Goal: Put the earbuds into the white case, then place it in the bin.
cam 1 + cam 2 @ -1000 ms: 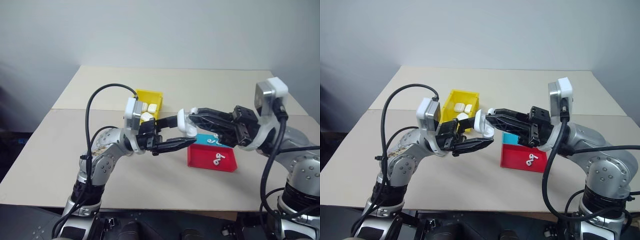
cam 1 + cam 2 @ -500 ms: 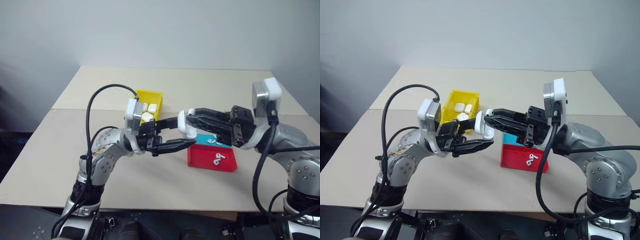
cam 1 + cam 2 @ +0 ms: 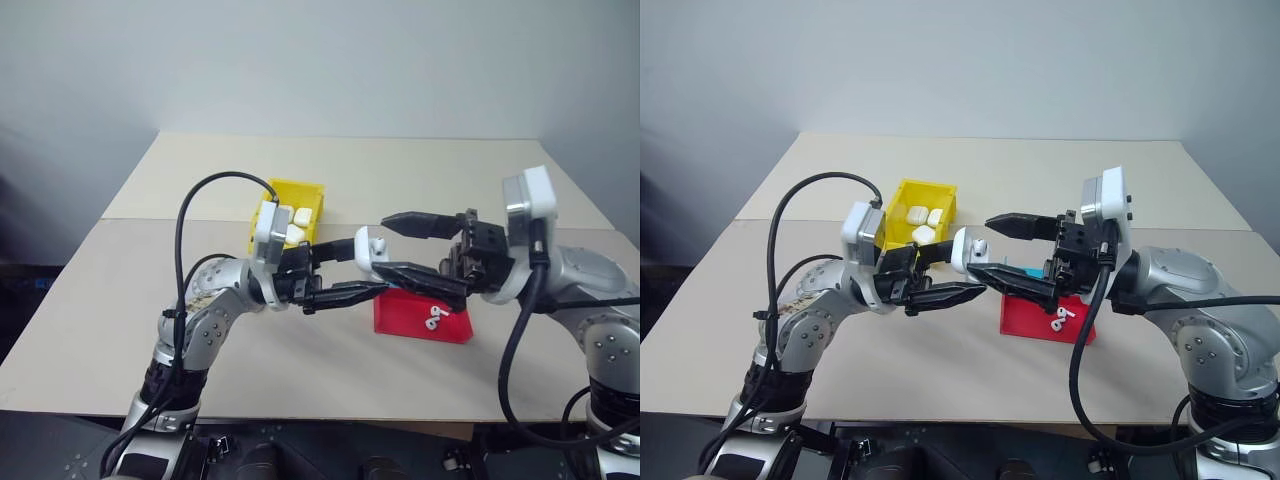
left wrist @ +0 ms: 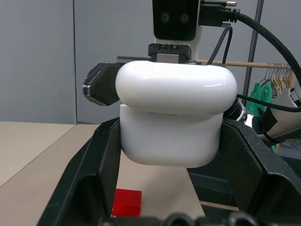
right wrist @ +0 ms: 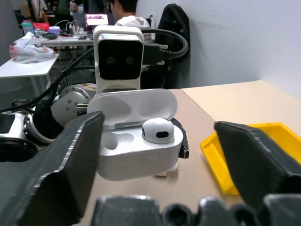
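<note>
While gripping the white case (image 3: 368,252): left gripper (image 3: 352,268) staying clamped, lid flipped up.
Right gripper (image 3: 415,250): spreading wide, releasing since before.
Earbud (image 5: 157,129): sitting in case.
Bin (image 3: 305,196): resting behind, well apart.

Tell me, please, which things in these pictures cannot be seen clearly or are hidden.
- Red tray: eye views; the right gripper covers its rear part.
- Yellow bin: the number of cases inside is unclear; the left gripper arm covers its front.
</note>
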Motion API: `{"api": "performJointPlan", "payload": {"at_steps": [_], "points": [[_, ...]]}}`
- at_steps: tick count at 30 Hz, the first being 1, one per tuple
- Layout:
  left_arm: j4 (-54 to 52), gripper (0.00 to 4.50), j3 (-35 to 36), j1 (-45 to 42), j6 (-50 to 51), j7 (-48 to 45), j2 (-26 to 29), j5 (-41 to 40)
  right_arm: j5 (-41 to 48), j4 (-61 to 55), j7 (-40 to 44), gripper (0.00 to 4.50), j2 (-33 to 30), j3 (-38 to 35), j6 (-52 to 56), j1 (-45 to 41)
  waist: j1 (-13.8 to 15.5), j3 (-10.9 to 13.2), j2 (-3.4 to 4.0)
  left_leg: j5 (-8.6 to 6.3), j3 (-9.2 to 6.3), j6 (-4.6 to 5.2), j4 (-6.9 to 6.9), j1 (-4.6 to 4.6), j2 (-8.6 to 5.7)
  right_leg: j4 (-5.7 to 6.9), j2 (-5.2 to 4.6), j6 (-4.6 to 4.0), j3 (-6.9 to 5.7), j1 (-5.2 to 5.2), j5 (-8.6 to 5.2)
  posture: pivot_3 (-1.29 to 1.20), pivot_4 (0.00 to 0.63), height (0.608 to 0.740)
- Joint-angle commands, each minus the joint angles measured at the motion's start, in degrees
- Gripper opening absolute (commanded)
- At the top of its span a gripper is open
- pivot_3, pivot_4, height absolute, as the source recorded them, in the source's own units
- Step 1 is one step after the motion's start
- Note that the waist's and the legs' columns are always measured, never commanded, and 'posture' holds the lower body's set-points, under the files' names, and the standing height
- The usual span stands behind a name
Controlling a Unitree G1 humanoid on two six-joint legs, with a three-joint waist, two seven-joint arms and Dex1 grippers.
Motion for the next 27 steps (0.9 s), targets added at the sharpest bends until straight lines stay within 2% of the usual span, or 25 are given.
{"api": "performJointPlan", "payload": {"at_steps": [1,3,6,8,10,12,14,16,21,27], "points": [[-1.42,2.81,1.31,-2.09,-2.27,-0.02,-1.20,-1.08,1.11,0.93,-0.19,4.40,-1.98,-1.00,0.75,-1.78,0.04,0.00,0.00,0.00,0.00,0.00,0.00,0.00,0.00,0.00,0.00,0.00,0.00,0.00,0.00,0.00,0.150,0.740],[-1.22,2.81,1.42,-2.10,-2.28,-0.15,-1.20,-1.06,1.84,3.06,0.47,4.40,-3.74,-2.78,1.26,-3.35,0.05,0.00,0.00,0.00,0.00,0.00,0.00,0.00,0.00,0.00,0.00,0.00,0.00,0.00,0.00,0.00,0.150,0.740],[-1.47,2.81,1.74,-1.71,-2.18,-0.40,-0.82,-1.29,0.00,8.05,4.58,4.40,-10.04,-3.17,1.83,-6.68,0.08,0.02,0.03,0.00,0.01,0.00,0.01,0.00,0.00,-0.01,0.00,0.00,-0.01,0.01,0.00,0.00,0.150,0.740],[-2.08,2.81,1.72,-1.01,-2.39,-0.54,-0.59,-1.37,-6.66,10.76,11.21,4.40,-17.50,3.19,0.69,-8.70,0.09,0.05,0.12,-0.01,0.03,0.02,0.00,0.00,0.00,-0.03,-0.01,0.00,0.01,0.00,0.00,0.00,0.150,0.740],[-2.68,2.81,1.65,-0.40,-2.58,-0.29,-0.68,-1.29,-18.49,11.79,18.26,4.40,-24.60,12.90,-5.42,-8.56,0.09,0.04,0.14,-0.04,0.05,0.06,-0.02,0.00,0.01,-0.06,0.00,0.00,0.02,-0.03,0.00,0.00,0.150,0.740],[-3.29,2.81,1.94,0.25,-2.75,-0.06,-0.65,-1.37,-29.04,11.95,22.60,4.02,-27.53,21.60,-12.24,-8.16,0.01,0.04,0.13,-0.07,0.06,0.10,-0.04,0.00,0.01,-0.12,0.01,0.01,0.05,-0.06,-0.01,0.00,0.150,0.740],[-3.56,2.81,2.09,0.54,-2.93,0.27,-0.73,-1.21,-34.67,12.65,25.37,3.59,-27.85,25.95,-16.98,-8.18,-0.18,0.04,0.14,-0.07,0.08,0.11,-0.04,-0.01,0.03,-0.18,0.02,0.01,0.06,-0.05,-0.01,0.00,0.150,0.740],[-3.82,2.81,2.27,0.76,-3.07,0.67,-0.76,-1.03,-39.35,15.03,27.01,2.92,-26.80,28.87,-21.56,-8.68,-0.53,0.05,0.16,-0.08,0.13,0.12,-0.03,-0.02,0.03,-0.15,0.02,0.01,0.15,-0.10,-0.01,0.00,0.150,0.740],[-5.37,2.81,2.62,2.12,-2.82,1.48,-0.29,-1.26,-50.54,20.98,29.02,2.92,-24.83,34.10,-33.66,-9.80,-0.59,0.07,0.19,-0.06,0.17,0.10,-0.03,-0.03,0.03,-0.07,0.01,0.02,0.20,-0.18,-0.01,0.00,0.150,0.740],[-5.98,2.81,2.65,2.51,-2.69,2.30,-0.28,-1.21,-58.98,29.38,31.91,2.92,-21.08,36.83,-45.98,-12.47,-0.61,0.07,0.19,-0.04,0.18,0.06,0.01,-0.03,0.03,-0.04,0.01,0.01,0.19,-0.17,-0.01,0.00,0.150,0.740]]}}
